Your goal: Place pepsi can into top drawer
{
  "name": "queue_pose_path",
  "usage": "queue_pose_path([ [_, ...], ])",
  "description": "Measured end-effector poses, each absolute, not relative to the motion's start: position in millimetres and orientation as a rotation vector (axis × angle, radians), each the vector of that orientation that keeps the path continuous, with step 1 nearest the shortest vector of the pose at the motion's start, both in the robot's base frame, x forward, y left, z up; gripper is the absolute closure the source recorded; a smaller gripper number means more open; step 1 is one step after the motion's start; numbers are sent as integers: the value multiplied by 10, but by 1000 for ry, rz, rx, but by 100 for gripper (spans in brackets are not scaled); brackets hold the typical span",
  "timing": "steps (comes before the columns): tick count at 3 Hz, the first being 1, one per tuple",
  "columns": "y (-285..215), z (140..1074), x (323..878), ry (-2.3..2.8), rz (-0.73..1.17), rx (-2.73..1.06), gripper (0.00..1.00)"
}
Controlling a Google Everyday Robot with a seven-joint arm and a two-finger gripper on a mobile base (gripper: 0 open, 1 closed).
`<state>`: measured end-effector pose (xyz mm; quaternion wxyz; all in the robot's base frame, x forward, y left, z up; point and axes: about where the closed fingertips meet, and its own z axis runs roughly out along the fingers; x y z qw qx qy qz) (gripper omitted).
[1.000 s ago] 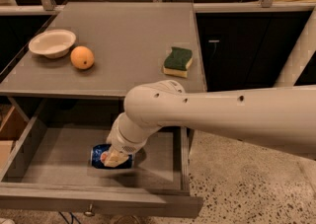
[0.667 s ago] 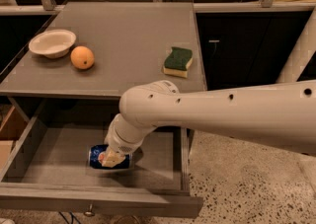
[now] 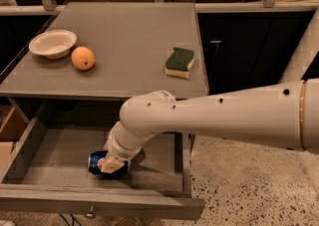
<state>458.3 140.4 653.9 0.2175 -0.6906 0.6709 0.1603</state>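
The pepsi can [image 3: 94,162] is blue and lies on its side on the grey floor of the open top drawer [image 3: 50,156], near the drawer's front middle. My gripper [image 3: 110,164] reaches down into the drawer from the right and is shut on the can, with a pale finger across the can's right half. The white arm [image 3: 214,115] hides part of the can and the drawer's right part. The drawer's front panel carries a small metal knob [image 3: 90,215].
On the grey tabletop [image 3: 124,41] above the drawer stand a white bowl [image 3: 52,43], an orange [image 3: 82,57] and a green-and-yellow sponge [image 3: 179,62]. A cardboard box [image 3: 10,130] sits at the left. Speckled floor [image 3: 249,185] lies to the right.
My gripper and the can have shifted a little to the left and toward the drawer's front, staying low inside it. The things on the tabletop have not moved.
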Motion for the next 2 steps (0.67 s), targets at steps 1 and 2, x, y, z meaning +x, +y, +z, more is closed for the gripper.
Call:
queue_pose_path([
  [1, 1410, 6526, 4585, 1858, 446, -1911, 83],
  [2, 1410, 6526, 4585, 1858, 446, -1911, 54],
])
